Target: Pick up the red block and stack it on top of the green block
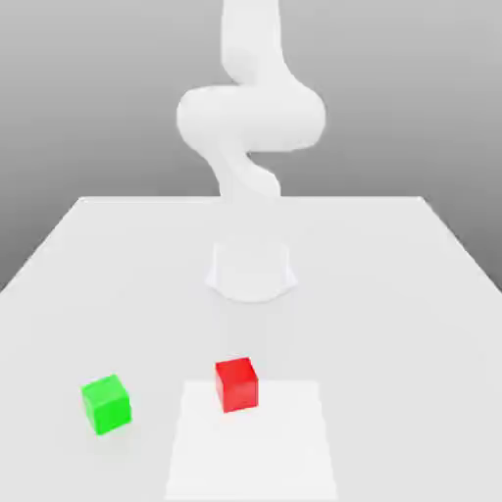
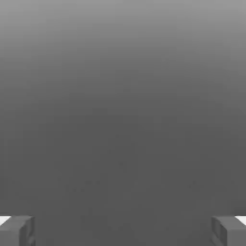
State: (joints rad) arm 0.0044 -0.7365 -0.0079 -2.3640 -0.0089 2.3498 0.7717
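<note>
The red block point(image 1: 236, 383) sits on the white table point(image 1: 392, 294) near its front, on the far edge of a brighter square patch. The green block point(image 1: 106, 403) rests on the table toward the exterior view's left of the red one, a clear gap between them. The white arm point(image 1: 250, 118) rises from its base and leaves the picture upward. In the hand view my gripper point(image 2: 123, 231) is open, its grey fingertips point(image 2: 17, 230) set far apart with nothing between them, facing plain grey background.
The arm's round base point(image 1: 251, 271) stands at the table's middle, behind the blocks. A brighter white square point(image 1: 253, 446) marks the front of the table. The table's edges run off to both sides.
</note>
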